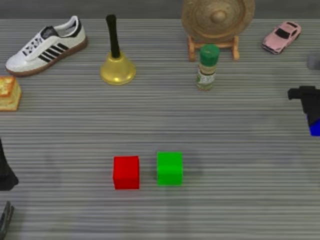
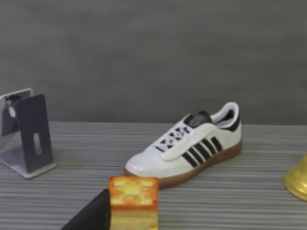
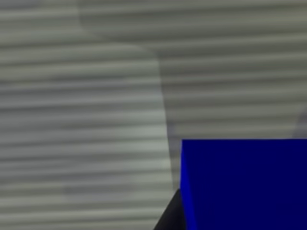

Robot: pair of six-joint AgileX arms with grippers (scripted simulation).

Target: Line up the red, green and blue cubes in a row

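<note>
The red cube [image 1: 126,172] and the green cube [image 1: 169,168] sit side by side, a small gap apart, on the front middle of the table. At the right edge of the top view the blue cube [image 1: 315,129] shows only in part, and my right gripper [image 1: 312,116] is shut on it. In the right wrist view the blue cube [image 3: 244,184] fills a corner, with one dark finger [image 3: 171,215] against its side and a shadow on the table beyond. My left gripper [image 1: 6,177] is parked at the left edge, open, with one finger [image 2: 91,215] showing near the bread.
Along the back stand a white striped shoe [image 1: 46,45], a gold bell [image 1: 117,67], a green-lidded spice jar [image 1: 207,67], a round woven piece on a wooden stand [image 1: 217,20] and a pink toy car [image 1: 281,36]. A bread block [image 1: 9,93] lies far left. A grey phone stand [image 2: 26,132] stands beyond.
</note>
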